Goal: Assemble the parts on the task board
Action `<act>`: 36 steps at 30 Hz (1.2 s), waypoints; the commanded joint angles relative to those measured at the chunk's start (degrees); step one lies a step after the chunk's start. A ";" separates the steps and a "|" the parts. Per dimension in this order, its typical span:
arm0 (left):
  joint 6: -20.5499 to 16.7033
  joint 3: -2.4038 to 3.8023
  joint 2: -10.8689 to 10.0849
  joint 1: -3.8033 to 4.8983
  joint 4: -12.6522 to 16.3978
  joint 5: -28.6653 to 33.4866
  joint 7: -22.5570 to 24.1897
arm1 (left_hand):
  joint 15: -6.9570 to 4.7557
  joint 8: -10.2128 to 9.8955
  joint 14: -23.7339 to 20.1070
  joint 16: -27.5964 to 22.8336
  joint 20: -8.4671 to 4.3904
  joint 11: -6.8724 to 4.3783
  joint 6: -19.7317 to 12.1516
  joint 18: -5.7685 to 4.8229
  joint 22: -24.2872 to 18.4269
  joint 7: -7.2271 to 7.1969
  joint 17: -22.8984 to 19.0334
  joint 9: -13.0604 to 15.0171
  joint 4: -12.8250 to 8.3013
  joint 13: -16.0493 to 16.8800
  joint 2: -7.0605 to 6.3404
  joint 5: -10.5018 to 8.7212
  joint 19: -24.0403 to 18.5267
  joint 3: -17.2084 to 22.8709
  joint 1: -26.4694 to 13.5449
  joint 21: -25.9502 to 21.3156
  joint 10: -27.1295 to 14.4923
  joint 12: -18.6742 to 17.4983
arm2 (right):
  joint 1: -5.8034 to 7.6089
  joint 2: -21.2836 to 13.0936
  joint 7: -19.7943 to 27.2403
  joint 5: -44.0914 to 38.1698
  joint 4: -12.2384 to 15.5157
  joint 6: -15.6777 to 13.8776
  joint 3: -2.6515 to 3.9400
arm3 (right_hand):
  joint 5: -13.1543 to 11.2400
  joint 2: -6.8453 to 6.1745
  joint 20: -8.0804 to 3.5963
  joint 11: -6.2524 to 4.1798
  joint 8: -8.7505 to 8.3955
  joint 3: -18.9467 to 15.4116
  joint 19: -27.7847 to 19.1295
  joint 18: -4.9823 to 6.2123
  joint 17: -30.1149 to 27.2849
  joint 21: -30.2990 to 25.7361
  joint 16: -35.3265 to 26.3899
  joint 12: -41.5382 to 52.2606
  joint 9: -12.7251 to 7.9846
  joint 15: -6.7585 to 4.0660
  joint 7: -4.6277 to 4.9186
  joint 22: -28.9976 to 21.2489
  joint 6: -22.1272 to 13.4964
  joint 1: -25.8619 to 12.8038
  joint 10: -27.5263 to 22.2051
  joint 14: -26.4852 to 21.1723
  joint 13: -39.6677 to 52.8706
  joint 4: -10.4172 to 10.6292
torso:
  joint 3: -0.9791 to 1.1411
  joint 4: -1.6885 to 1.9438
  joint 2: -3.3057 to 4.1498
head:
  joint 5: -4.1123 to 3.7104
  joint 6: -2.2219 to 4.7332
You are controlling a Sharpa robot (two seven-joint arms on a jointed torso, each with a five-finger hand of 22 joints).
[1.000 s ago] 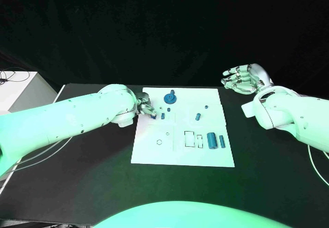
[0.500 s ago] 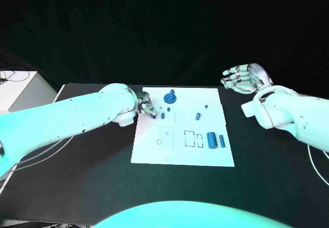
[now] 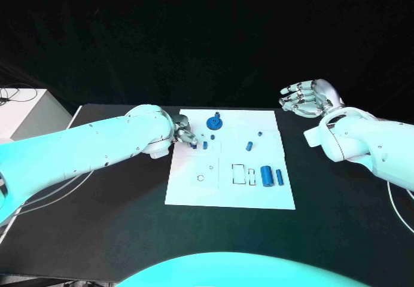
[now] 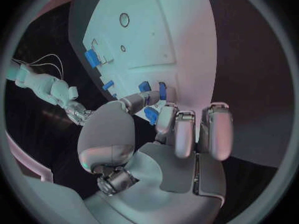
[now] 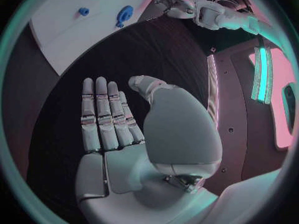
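Note:
The white task board (image 3: pixel 228 188) lies in the middle of the black table. My left hand (image 3: pixel 183 133) hovers over its back left corner. In the left wrist view its thumb and a finger (image 4: pixel 165 122) pinch a small blue part (image 4: pixel 151 115). Two small blue pegs (image 4: pixel 144 86) stand just beyond the fingertips. A round blue gear (image 3: pixel 214 124) sits at the back of the board. Two small blue parts (image 3: pixel 248 145) lie to its right, and two blue cylinders (image 3: pixel 267 176) sit by the right edge. My right hand (image 3: pixel 306 98) is raised off the board's back right corner, fingers apart and empty.
Outlined slots (image 3: pixel 237 173) and a small round hole (image 3: pixel 200 177) mark the board's middle. A white box (image 3: pixel 26 113) with cables stands off the table's left edge. Black tabletop (image 3: pixel 112 227) surrounds the board.

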 commanded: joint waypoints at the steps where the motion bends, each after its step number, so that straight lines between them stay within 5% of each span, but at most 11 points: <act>1: 0.73 -0.08 0.20 -0.10 0.08 -0.37 -0.13 | -0.34 0.53 5.96 0.19 -0.51 -0.74 4.09 -0.57 11.85 -3.75 15.09 1.06 -5.58 -0.11 0.73 0.20 1.81 5.81 0.14 -0.20 0.70 0.01 | -0.01 0.04 0.62 -0.12 0.00 0.73 0.01 | 0.25 0.01 0.12 0.03 -0.34 0.18 -0.05 0.60 -0.06 0.07 -0.18 -0.09 -0.07 -0.02 0.05 -0.07 0.51 -0.66 0.40 0.28 -0.10 -0.06 | -0.01 -0.02 -0.01 | 0.01 -0.09; 21: 7.25 -0.38 0.40 -0.10 0.46 -0.87 -0.49 | -0.38 0.93 5.96 0.19 -0.54 -0.85 4.36 -0.56 11.79 -3.94 15.09 1.35 -5.05 1.06 0.91 0.04 1.77 4.79 -0.72 -0.33 1.27 0.51 | -0.01 -0.05 0.59 -0.15 0.03 0.70 0.01 | 0.25 0.01 0.12 0.03 -0.34 0.18 -0.05 0.60 -0.06 0.07 -0.18 -0.09 -0.07 -0.02 0.05 -0.07 0.51 -0.66 0.40 0.28 -0.10 -0.06 | 0.04 -0.06 0.00 | -0.01 -0.47; 36: 6.34 -0.44 1.07 -0.09 -0.37 -0.80 -0.38 | -0.51 1.16 5.96 0.19 -0.59 -1.07 4.55 -0.61 11.79 -4.27 15.09 1.51 -3.72 2.15 1.89 -0.97 1.85 2.39 -1.38 -0.29 1.83 0.83 | -0.01 -0.12 0.55 -0.16 0.18 0.66 0.01 | 0.43 -0.01 0.12 0.03 -0.35 0.19 -0.03 0.60 -0.07 0.09 -0.21 -0.09 -0.07 -0.02 0.06 -0.19 0.53 -0.78 0.42 0.31 -0.10 -0.10 | 0.05 -0.07 0.06 | -0.14 -0.58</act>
